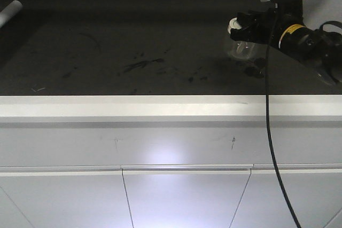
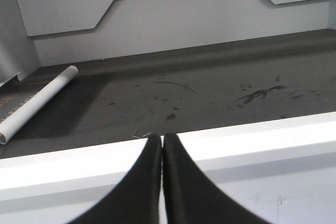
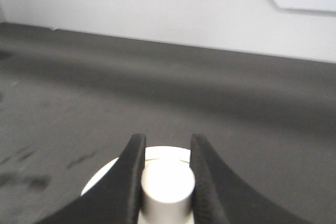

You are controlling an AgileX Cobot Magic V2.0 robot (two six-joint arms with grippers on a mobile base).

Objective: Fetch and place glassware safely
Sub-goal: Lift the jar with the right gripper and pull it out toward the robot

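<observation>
Status: the fetch half looks in hand; the place half is not yet done

- Right jaws pinch the round knob point(image 3: 167, 184) on top of the small squat clear glass jar with a cream-white lid point(image 1: 241, 48). In the right wrist view both black fingers point(image 3: 131, 166) press against the knob's sides.
- In the front view the jar is at about 2 o'clock over the dark matte surface point(image 1: 107, 41), under the right arm's wrist. The glass body is low over the surface, but I cannot tell whether its base touches.
- Left jaws are pressed together and hold nothing. They hover in front of the white front edge point(image 2: 262, 140), pointing in towards the surface.

Left to do, as I judge it: carry the jar to its place, set it down upright, release.

Edges and room
- 6 o'clock: the front edge is the drop hazard; the jar is well back from it.
- 12 o'clock: the pale back wall point(image 3: 157, 9) stands behind the jar, with some surface between them.
- 3 o'clock: the arm's own body and a black cable point(image 1: 270, 132), which hangs down over the cabinet front; little room there.
- 9 o'clock: a wide stretch of surface bearing only scuff marks point(image 1: 141, 65), so the most room.
- 10 o'clock: a white cylinder tube point(image 1: 10, 10) lies in the far corner, well apart from the jar.

Caution (judgement): the hold is on the lid's knob alone, so the lid could part from the glass if it is loose
</observation>
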